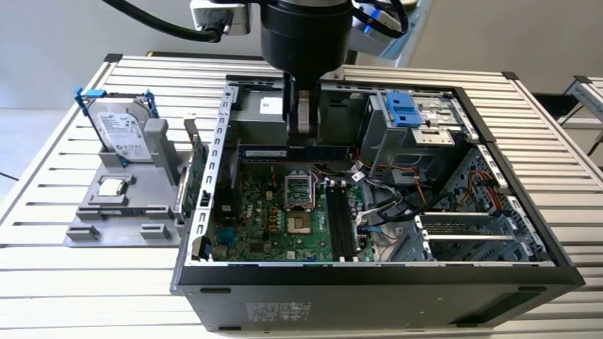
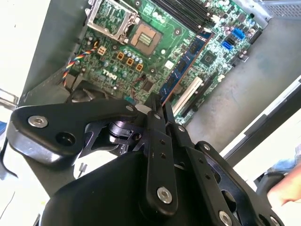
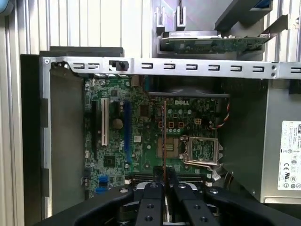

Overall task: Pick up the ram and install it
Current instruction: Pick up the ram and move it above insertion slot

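My gripper [image 2: 158,107] is clamped on the ram [image 2: 184,65], a thin dark-blue stick held inside the open metal case [image 1: 377,293] above the green motherboard [image 1: 268,229]. The steel CPU socket [image 3: 200,149] and tangled cables [image 1: 396,199] lie nearby.

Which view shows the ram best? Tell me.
Second wrist view: the ram shows its chip face, held by the gripper. First wrist view shows it edge-on; exterior view, a dark strip under the gripper.

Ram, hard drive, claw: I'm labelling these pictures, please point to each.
ram [image 2: 184,65], second wrist view, middle of its blue board.
hard drive [image 1: 123,131], exterior view, its labelled silver face.
claw [image 2: 159,106], second wrist view, between the fingertips shut on the ram.
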Controlling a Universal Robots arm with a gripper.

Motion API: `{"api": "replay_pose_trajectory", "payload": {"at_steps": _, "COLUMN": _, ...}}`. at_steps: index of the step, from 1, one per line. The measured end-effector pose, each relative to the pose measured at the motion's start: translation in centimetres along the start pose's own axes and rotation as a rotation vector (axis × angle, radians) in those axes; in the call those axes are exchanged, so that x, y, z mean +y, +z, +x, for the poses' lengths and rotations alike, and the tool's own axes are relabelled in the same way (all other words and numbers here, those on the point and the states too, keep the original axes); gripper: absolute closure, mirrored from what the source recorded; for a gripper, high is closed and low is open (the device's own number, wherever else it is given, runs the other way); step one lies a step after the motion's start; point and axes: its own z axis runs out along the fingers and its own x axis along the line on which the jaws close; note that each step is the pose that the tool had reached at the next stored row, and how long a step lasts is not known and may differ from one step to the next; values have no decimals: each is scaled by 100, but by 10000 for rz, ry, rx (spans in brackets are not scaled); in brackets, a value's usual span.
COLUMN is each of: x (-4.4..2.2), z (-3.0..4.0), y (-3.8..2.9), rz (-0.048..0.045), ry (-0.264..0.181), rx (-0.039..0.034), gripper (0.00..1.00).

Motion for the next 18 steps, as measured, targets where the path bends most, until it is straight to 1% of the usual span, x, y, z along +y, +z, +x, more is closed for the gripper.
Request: {"api": "replay_pose_trajectory", "payload": {"at_steps": 18, "x": -261, "z": -2, "y": 1, "rz": -18, "ry": 411, "rx": 16, "gripper": 100}}
